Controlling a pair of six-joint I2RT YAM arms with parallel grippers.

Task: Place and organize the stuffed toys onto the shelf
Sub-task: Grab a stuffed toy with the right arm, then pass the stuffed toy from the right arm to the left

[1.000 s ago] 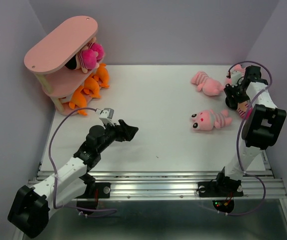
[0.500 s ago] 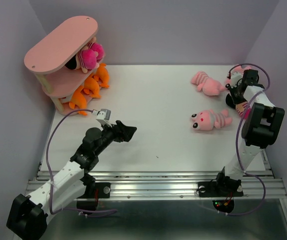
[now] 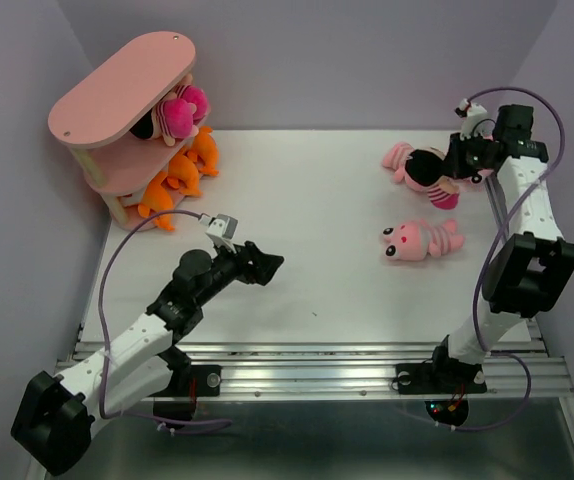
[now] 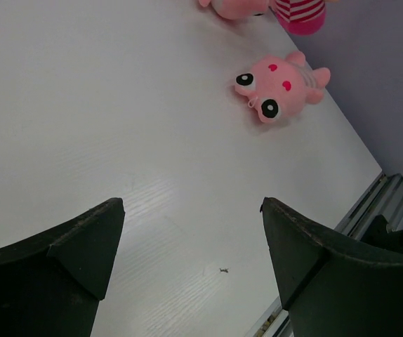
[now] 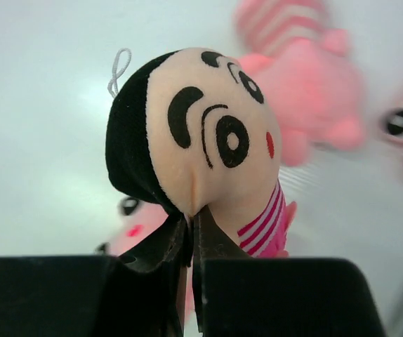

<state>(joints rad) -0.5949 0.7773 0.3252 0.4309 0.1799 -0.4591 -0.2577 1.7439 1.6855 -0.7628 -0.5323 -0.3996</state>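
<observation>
right pincer [image 5: 191, 228] is clamped on a black-haired doll [image 5: 201, 140], held off the bench [image 3: 317, 200] at 2 o'clock, just beside one pink striped animal [image 3: 404, 158]. second pink animal [image 3: 419, 241] lies at 3 o'clock. left pincer [image 4: 191, 210] hangs wide open at 7 o'clock. shelf [image 3: 122, 90] stands at 10 o'clock, with orange toys [image 3: 177, 175] low in it.

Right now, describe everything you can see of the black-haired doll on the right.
The doll looks like soft plush: a peach face, black hair with a small white loop, black eyes and brows, a red cheek mark, and magenta-and-white striped clothes. The right gripper is shut on the seam between hair and face, and appears to hold it lifted.
</observation>
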